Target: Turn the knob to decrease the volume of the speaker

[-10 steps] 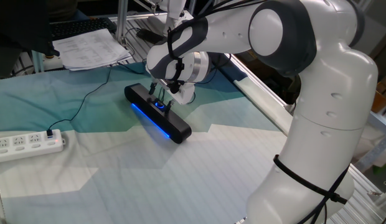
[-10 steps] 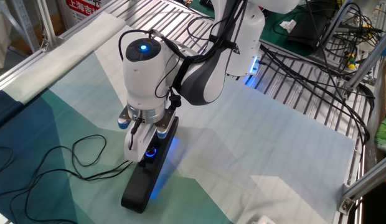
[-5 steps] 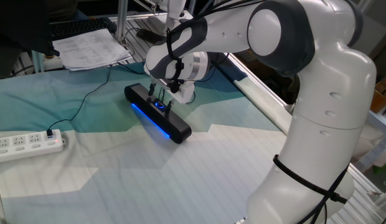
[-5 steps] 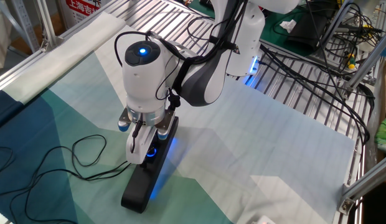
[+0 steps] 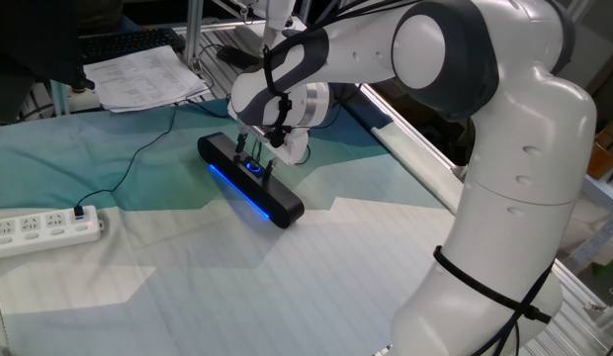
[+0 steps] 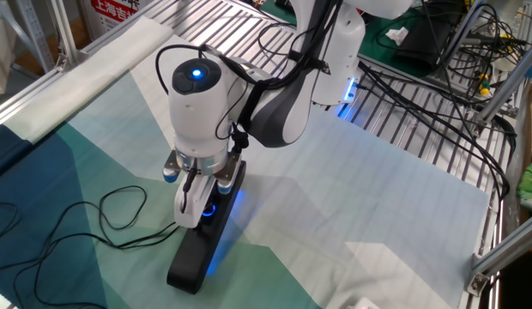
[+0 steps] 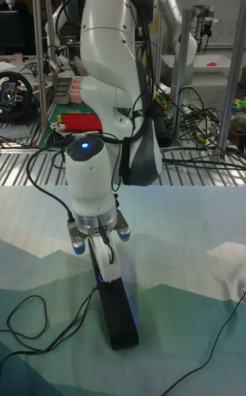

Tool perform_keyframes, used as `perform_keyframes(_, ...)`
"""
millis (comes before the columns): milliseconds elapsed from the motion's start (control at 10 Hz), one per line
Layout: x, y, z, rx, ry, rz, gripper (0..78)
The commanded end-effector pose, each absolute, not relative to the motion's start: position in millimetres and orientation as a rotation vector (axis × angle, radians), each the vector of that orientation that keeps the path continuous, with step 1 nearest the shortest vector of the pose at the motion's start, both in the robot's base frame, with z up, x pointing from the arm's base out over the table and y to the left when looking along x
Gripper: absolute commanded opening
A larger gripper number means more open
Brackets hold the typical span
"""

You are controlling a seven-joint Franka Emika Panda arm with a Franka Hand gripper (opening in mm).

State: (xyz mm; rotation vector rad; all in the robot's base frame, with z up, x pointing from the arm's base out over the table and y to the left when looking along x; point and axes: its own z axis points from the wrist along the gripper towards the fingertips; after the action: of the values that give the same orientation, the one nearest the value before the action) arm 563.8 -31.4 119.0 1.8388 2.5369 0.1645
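The speaker (image 5: 283,206) is a long black bar lying slantwise on the teal and white cloth, with a blue light strip (image 5: 236,188) along its near edge. The knob (image 5: 254,166) with its blue ring sits on top, near the bar's middle. My gripper (image 5: 255,163) points straight down over it, one finger on each side, open around the knob. From the other side the speaker (image 6: 192,260) runs toward the camera, and the knob (image 6: 208,209) glows beside the gripper (image 6: 199,209). In the tall view the gripper (image 7: 103,261) hides most of the knob above the speaker (image 7: 120,315).
A white power strip (image 5: 44,227) lies at the left with a thin black cable (image 5: 129,169) running to the speaker. Papers (image 5: 148,75) and a keyboard lie at the back left. Loose cable loops (image 6: 120,215) lie left of the bar. Metal frame rails (image 6: 395,129) edge the table.
The wrist has turned slightly about its vertical axis while the fingers stay around the knob. The speaker has not shifted.
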Motion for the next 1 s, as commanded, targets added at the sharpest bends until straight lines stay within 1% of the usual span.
perform_keyframes(100,558.3,-30.4,110.0,1.845,2.549,0.139,77.5)
perform_keyframes(900,559.7,-28.6,102.5,1.878,2.528,0.09,77.5)
perform_keyframes(1000,559.7,-28.6,102.4,1.878,2.528,0.089,1.2)
